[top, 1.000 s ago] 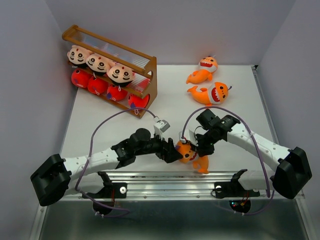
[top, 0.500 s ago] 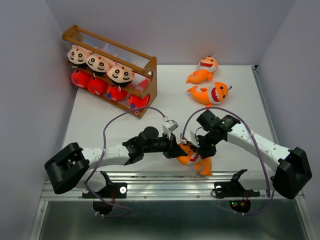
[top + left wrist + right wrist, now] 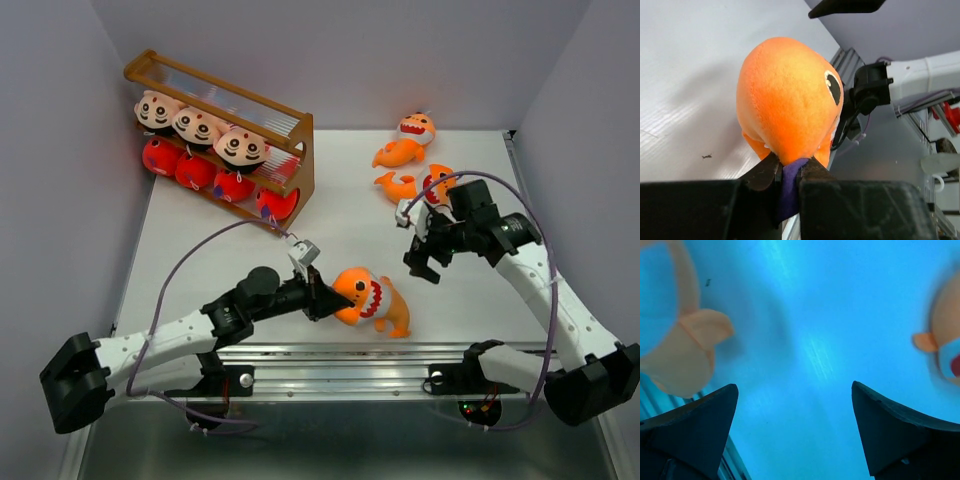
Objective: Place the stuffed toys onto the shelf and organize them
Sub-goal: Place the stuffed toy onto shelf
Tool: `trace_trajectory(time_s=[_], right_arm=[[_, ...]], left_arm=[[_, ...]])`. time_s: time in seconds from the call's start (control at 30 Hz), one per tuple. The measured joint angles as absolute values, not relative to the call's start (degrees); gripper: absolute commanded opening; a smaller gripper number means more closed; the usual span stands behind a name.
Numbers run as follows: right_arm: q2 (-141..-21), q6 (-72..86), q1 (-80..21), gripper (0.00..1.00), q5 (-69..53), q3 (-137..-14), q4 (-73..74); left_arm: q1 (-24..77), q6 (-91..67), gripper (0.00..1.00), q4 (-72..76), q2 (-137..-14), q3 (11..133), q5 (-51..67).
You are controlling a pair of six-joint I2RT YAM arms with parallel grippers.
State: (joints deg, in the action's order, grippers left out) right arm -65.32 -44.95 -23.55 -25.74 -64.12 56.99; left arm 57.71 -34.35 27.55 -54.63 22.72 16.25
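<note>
My left gripper (image 3: pixel 322 297) is shut on the purple fin of an orange shark (image 3: pixel 368 298) near the table's front edge. In the left wrist view the orange shark (image 3: pixel 790 105) fills the frame just beyond my left gripper (image 3: pixel 788 172). My right gripper (image 3: pixel 425 258) stands open and empty, behind and to the right of that shark; the right wrist view shows the right gripper (image 3: pixel 795 390) wide over the table, with part of an orange shark at each side. The shelf (image 3: pixel 305 150) stands at the back left, with three boy toys (image 3: pixel 198 126) on its middle tier and several red sharks (image 3: pixel 215 176) below.
Two more orange sharks lie at the back right: one (image 3: pixel 405 140) is far back, the other (image 3: pixel 412 188) is partly hidden behind my right arm. The shelf's top tier (image 3: pixel 215 92) holds nothing. A metal rail (image 3: pixel 350 358) runs along the near edge.
My right gripper has let go of the orange shark, opened and pulled away to the back right. My left gripper has shut on the shark, which now hangs with its mouth facing up.
</note>
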Motion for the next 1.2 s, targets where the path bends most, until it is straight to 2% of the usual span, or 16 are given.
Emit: trace_trajectory(time_s=[0.27, 0.4, 0.57, 0.67, 0.93, 1.2], right_arm=[[-63.4, -38.26, -4.25, 1.0, -28.34, -61.93, 46.57], [-64.66, -33.67, -2.42, 1.0, -33.12, -55.96, 42.74], [-65.76, -29.52, -2.44, 1.0, -39.44, -50.46, 39.59], [-65.76, -28.53, -2.44, 1.0, -41.78, -48.84, 37.98], [-65.8, -27.75, -2.22, 1.0, -44.38, -47.83, 35.92], [-65.17, -27.83, -2.22, 1.0, -43.77, -46.96, 35.38]], left_arm=[[53.69, -31.9, 0.0, 9.69, -35.16, 28.45, 4.8], [49.41, -28.4, 0.0, 3.44, -32.69, 40.23, -3.16], [41.19, -25.28, 0.0, 2.92, -39.07, 56.75, -9.47], [32.14, -24.97, 0.0, 4.99, -46.15, 65.21, -10.7], [9.43, -33.54, 0.0, 14.09, -66.54, 74.5, -1.61], [1.85, -39.83, 0.0, 18.63, -83.68, 81.19, -0.8]])
